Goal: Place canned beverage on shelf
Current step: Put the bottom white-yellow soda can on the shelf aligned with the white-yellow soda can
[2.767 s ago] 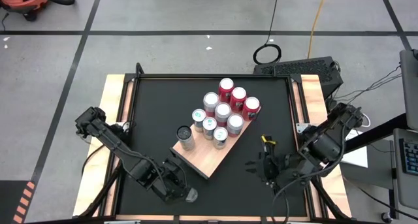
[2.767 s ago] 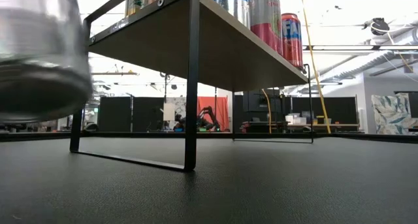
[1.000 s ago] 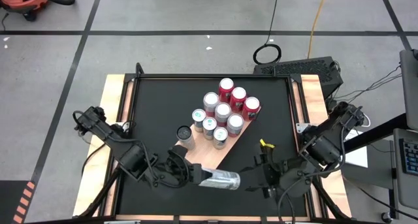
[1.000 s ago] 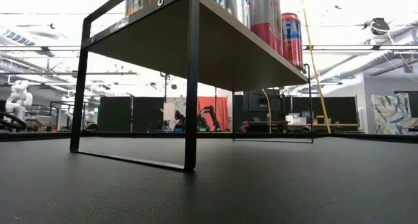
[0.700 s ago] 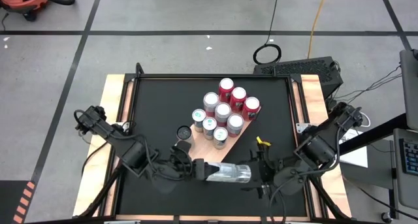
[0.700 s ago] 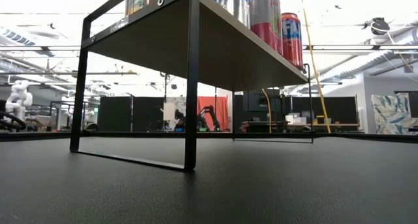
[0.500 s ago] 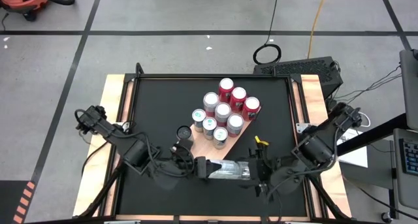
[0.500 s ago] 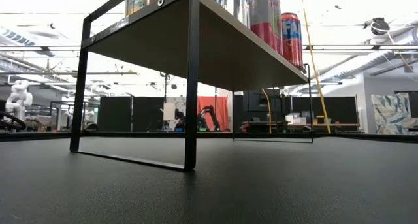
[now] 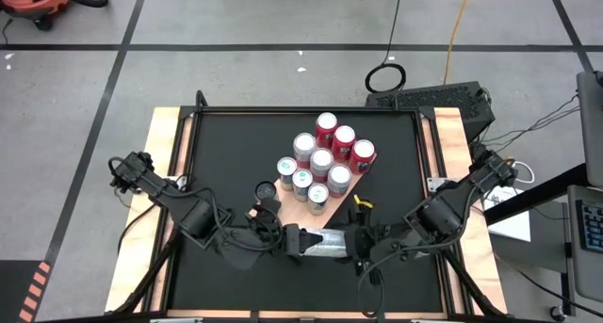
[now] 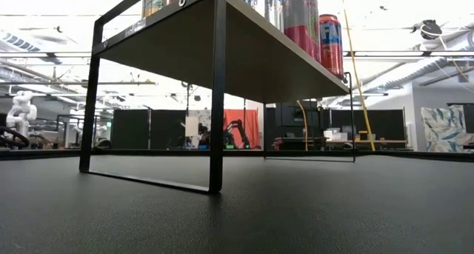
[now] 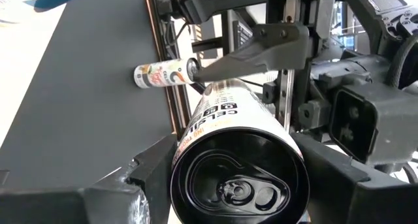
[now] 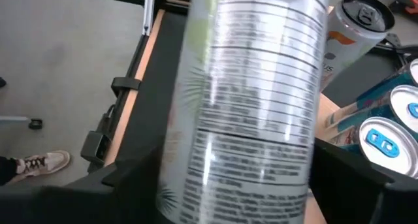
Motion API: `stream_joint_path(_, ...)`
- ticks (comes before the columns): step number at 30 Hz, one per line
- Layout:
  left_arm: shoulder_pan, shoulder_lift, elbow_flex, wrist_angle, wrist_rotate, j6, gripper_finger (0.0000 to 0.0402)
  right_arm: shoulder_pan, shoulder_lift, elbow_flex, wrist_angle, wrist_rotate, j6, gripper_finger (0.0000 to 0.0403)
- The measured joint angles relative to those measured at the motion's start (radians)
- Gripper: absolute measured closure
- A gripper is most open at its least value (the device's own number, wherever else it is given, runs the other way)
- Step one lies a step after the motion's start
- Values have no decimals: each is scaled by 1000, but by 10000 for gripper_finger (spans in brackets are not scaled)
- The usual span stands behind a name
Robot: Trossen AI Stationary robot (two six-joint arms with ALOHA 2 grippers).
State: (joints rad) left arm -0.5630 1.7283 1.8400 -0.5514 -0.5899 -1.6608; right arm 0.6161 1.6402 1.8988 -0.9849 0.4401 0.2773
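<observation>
A silver can (image 9: 325,242) lies level between the left claw (image 9: 294,242) and right claw (image 9: 356,245), just beside the shelf (image 9: 297,225), where ten cans (image 9: 321,161) stand.

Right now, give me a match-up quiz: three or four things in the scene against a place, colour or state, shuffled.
Things:
1. silver can
2. red cans
3. left end effector
4. shelf

States:
A. light tan wood
B. upright at the shelf's far end
C. lying horizontal
D. gripping the silver can's tab end

Pairs: 1-C, 2-B, 3-D, 4-A
</observation>
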Motion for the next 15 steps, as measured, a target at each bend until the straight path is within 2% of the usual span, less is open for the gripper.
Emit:
stream_joint_path(10, 5, 0, 0, 1, 0, -11, 153, -14, -1, 0, -3, -49, -28, 165)
stream_joint_path(15, 6, 0, 0, 3, 1, -9, 135, -14, -1, 0, -2, -51, -31, 174)
